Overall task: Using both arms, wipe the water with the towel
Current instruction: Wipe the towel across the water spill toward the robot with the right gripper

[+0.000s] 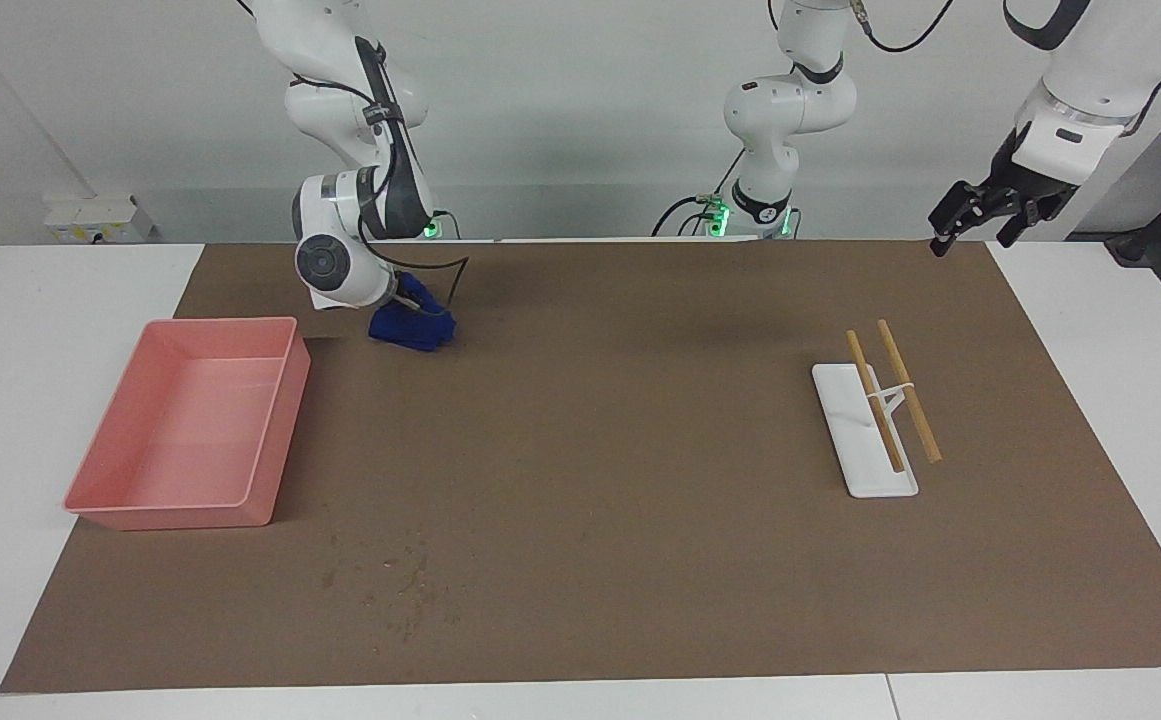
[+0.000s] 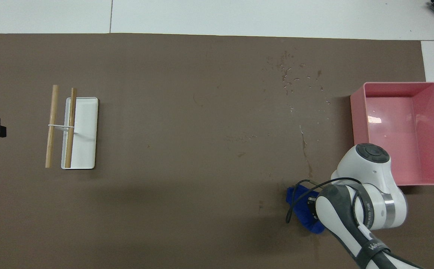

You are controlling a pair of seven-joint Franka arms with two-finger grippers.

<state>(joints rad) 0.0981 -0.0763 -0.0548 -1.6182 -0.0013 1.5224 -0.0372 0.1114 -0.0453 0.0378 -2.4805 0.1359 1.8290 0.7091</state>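
A brown mat [image 1: 640,450] covers the white table [image 1: 40,330] by a pale wall. The right gripper [image 1: 402,298] pinches the blue towel [image 1: 412,325] down on the mat, beside a pink tray [image 1: 270,440]. The left gripper [image 1: 980,215], fingers spread, waits over the mat's corner.

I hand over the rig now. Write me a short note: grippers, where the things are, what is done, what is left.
Right gripper: shut on the towel, low on the brown mat near the robots, beside the pink tray.
Left gripper: open, waiting over the mat's corner at its own end.
Done: towel in hand, on the mat.
Left: water drops lie farther out; the white rack is untouched.
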